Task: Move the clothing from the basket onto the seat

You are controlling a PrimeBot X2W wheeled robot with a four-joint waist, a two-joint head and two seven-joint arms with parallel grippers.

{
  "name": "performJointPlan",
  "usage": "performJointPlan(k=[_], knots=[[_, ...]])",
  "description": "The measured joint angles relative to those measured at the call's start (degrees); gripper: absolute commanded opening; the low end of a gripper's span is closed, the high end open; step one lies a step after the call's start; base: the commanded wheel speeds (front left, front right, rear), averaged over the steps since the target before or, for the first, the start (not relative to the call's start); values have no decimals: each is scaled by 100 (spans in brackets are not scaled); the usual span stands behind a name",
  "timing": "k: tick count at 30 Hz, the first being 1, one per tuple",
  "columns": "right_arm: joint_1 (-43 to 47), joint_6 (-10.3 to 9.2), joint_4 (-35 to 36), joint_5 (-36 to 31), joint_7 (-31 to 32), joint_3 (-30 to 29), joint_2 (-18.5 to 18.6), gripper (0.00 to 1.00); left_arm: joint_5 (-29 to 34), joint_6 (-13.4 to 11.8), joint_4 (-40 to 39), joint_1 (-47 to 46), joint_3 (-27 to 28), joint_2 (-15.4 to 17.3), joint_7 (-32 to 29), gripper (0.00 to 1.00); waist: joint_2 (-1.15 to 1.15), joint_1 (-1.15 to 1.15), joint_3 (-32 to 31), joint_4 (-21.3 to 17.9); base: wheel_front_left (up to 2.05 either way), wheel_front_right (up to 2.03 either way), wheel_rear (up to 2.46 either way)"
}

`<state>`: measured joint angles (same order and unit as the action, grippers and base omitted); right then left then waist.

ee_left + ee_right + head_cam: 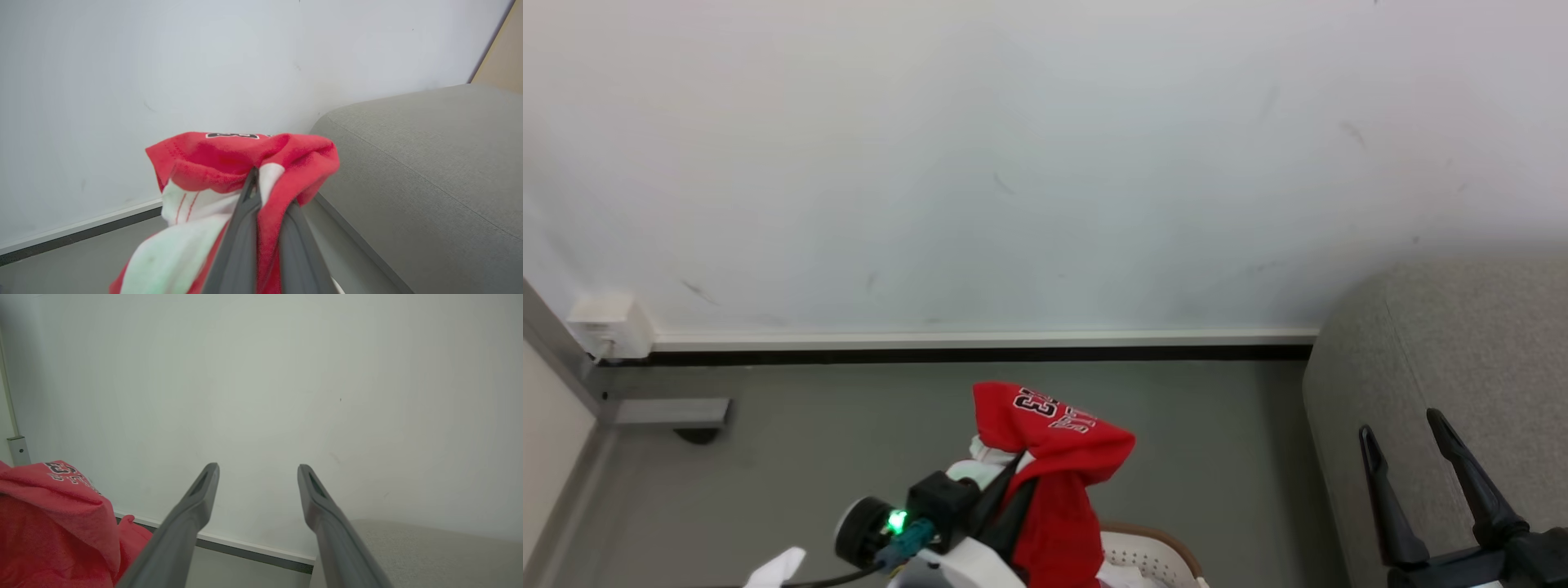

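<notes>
Two grippers inspected. Head view: the left gripper [1006,490] pinches the clothing [1054,441], red jersey over white, hanging above the basket [1156,549]. The seat [1462,343] lies well to its right. The right gripper [1402,429] is spread and empty, close against the seat.

Left wrist view: the fingers are pressed together on the bundle, which drapes down both sides; the seat's long edge runs ahead-right.

Right wrist view: clothing to the left of the spread fingers, seat low right.

Judgement: the right arm is nearer the seat, but the left holds the load and must carry it rightward.

Left end effector [264,192] clamped on red-and-white clothing [229,157]; grey seat [429,163] at right, white wall [163,61] behind.
</notes>
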<state>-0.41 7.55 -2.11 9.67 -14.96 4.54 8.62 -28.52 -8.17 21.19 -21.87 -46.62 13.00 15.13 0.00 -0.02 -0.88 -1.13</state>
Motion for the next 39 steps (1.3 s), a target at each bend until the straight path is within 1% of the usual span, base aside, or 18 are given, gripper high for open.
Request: performJointPlan(k=[7, 10, 13, 15, 18, 23, 26, 29, 32, 39], knots=[[168, 0, -4, 116, 0, 146, 280, 100, 137, -88, -682, 268, 187, 536, 0, 0, 0, 0, -260, 207, 0, 0, 0], [208, 0, -4, 170, 0, 201, 379, 100, 191, -130, -918, 279, 213, 687, -51, 0, 0, 1, -311, 271, 0, 0, 0], [226, 0, 4, 320, 0, 450, 469, 100, 209, -156, -1139, 272, 242, 806, -143, 0, 1, 1, -356, 305, 0, 0, 0], [222, 0, 8, 455, -1, 795, 622, 100, 205, -180, -1302, 270, 264, 855, -203, 0, 0, 1, -382, 315, 0, 0, 0], [98, 0, 14, 727, 0, 1460, 964, 100, 207, -69, -1514, 231, 174, 922, -307, 0, 1, 1, -370, 321, 0, 0, 0], [-554, 0, -35, 1235, 0, 2846, 1604, 100, 242, 79, -1708, 57, 24, 937, -457, 0, 0, 2, -362, 328, 0, 0, 0], [-1068, 0, -116, 1517, 23, 3604, 1918, 100, 253, 223, -1786, -52, -108, 879, -552, 0, 0, 2, -363, 338, 0, 0, 0], [-1600, 0, -234, 1646, 26, 4161, 2106, 100, 279, 401, -1805, -136, -309, 786, -656, 0, 0, 2, -357, 351, 0, 0, 0], [-1967, 0, -386, 1809, 25, 4554, 2191, 100, 282, 580, -1807, -207, -486, 684, -711, 0, 0, 2, -359, 377, 0, 0, 0], [-2353, 0, -703, 2281, 29, 5442, 2312, 100, 245, 964, -1760, -388, -818, 437, -845, 0, 1, 2, -388, 496, 0, 0, 0]])
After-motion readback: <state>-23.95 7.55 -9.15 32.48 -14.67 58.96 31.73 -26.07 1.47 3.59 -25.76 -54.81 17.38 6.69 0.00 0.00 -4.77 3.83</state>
